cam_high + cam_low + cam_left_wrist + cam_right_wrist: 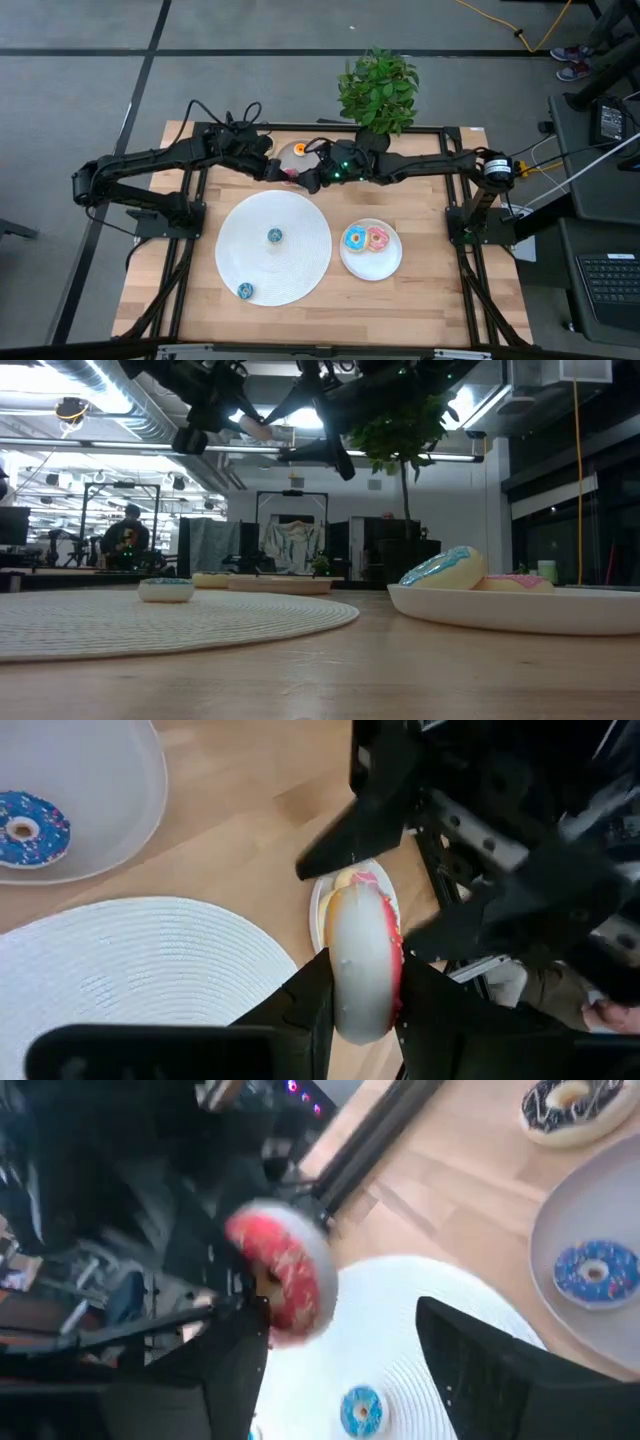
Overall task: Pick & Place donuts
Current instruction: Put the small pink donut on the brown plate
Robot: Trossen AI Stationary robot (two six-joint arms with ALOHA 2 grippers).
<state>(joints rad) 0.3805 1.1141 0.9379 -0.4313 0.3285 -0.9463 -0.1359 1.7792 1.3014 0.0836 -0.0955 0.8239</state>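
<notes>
Upper centre of high view: left gripper (362, 1010) clamped red-iced donut (362, 965); right gripper (340, 1345) alongside, fingers spread apart, holding nothing.

A robotics lab or workshop is shown. A wooden counter (320, 300) is set on a grey carpeted floor (80, 90) and framed by a black metal rig to which two dark robot arms are bolted. A keyboard (610, 280) and other equipment are placed on a dark desk at one side, and a yellow cable (530, 35) is trailed across the floor. In the low view, a large open hall is seen with exposed ceiling ducts (100, 420), strip lights, further metal rigs, and a person (128, 538) seated at a far workstation. A potted plant (378, 90) is stood at the counter's far edge.
</notes>
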